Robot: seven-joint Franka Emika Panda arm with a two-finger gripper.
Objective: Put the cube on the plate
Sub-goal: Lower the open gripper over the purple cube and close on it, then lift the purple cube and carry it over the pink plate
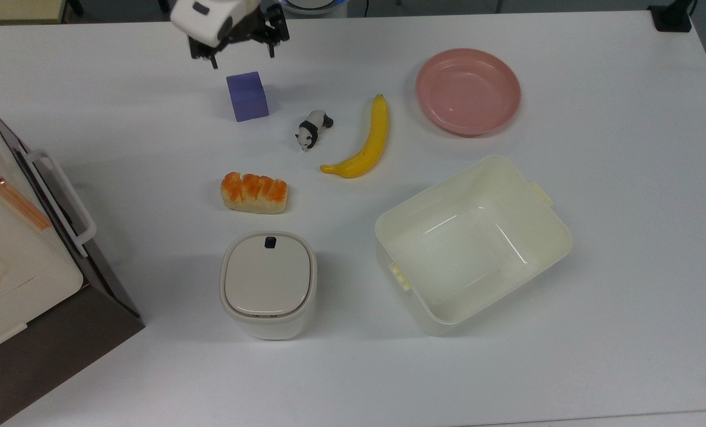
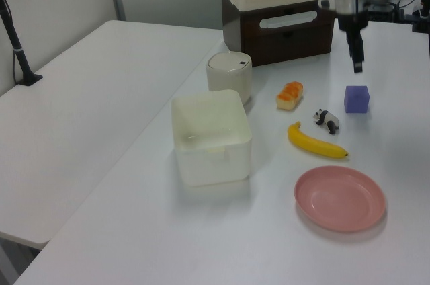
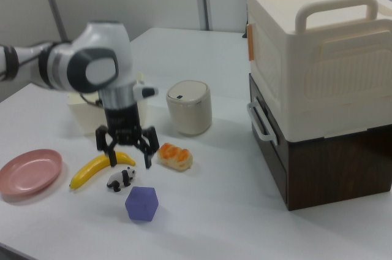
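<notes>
I'm on the approach. Tool [image 3: 129, 162] spread wide, empty, hovering above the cube [image 1: 247, 96], just off its 11 o'clock in the top view. Cube sits on the bench [image 1: 625, 207]; plate [image 1: 467, 91] well apart at its 3 o'clock. Next: centre over it, descend, close. No readable labels.

My gripper [image 1: 241, 58] hangs above the table [image 1: 596, 237], fingers spread; the cube [image 1: 247, 96] sits just below it in the top view; the plate [image 1: 467, 92] lies well apart toward the top view's right, past the panda [image 1: 312, 130] and banana [image 1: 364, 142].
</notes>
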